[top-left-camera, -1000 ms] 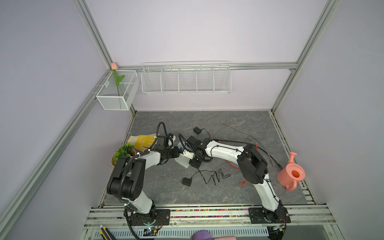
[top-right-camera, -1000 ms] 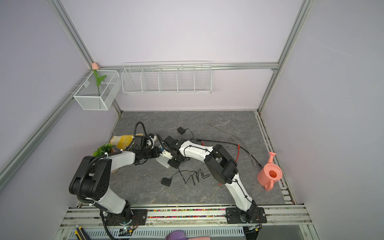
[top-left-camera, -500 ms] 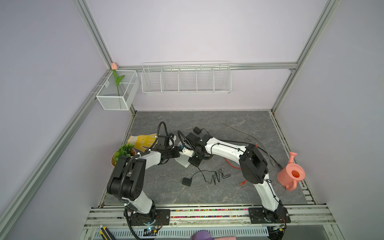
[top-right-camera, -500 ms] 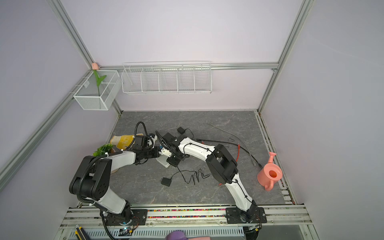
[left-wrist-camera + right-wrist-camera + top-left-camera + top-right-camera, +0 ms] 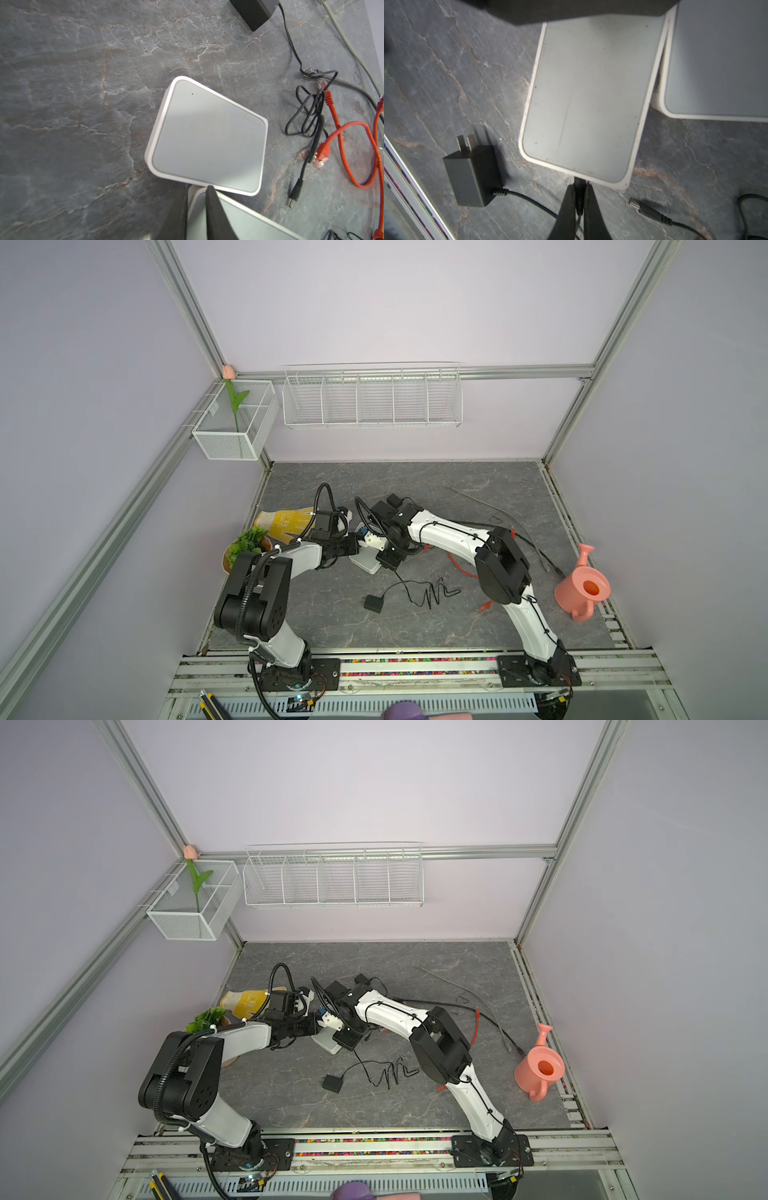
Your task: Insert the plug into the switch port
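The left gripper (image 5: 196,197) is nearly closed and clamps one edge of the white switch (image 5: 587,93). It holds the switch a little above the grey table (image 5: 415,622), in the left half, about midway between the front and the back edge. The right gripper (image 5: 579,193) pinches the small black plug (image 5: 579,182) with its fingers almost together. The tip of the plug touches the short side of the switch that faces this gripper; how deep it sits in the port I cannot tell. A second white box (image 5: 207,135) lies flat on the table, partly under the edge of the switch. The black power adapter (image 5: 471,176) lies nearer the front edge, and its thin cable runs toward the right gripper. An orange cable (image 5: 342,135) lies in loops farther right, and a pink watering can (image 5: 582,589) stands near the right edge.
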`<state>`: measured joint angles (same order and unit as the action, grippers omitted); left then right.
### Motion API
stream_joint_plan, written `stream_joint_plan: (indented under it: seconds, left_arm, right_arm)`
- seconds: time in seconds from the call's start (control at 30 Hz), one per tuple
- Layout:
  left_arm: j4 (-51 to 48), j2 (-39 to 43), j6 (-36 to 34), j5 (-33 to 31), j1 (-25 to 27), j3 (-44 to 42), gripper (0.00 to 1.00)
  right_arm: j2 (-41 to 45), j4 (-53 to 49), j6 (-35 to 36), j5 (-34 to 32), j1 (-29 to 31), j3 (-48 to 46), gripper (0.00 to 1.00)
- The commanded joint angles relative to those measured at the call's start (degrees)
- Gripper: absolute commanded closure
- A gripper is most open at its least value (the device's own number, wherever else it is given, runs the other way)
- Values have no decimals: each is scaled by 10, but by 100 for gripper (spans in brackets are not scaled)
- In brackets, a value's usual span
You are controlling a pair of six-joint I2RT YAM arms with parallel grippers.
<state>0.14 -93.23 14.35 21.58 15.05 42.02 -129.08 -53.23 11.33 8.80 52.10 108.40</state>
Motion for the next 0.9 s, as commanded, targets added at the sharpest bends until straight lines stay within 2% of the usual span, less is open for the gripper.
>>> stream_joint_plan:
  seconds: [0.0,0.47,0.87]
  left_arm:
    - [-63,-9,-4,116,45,-10,82]
    - [-58,-5,-3,119,46,-12,82]
    - [-59,-5,-4,119,46,-13,82]
  right_arm:
    - [-38,181,-2,30,11,31,93]
    - [-71,153,-4,53,11,66,93]
    - [-52,180,-5,48,10,44,94]
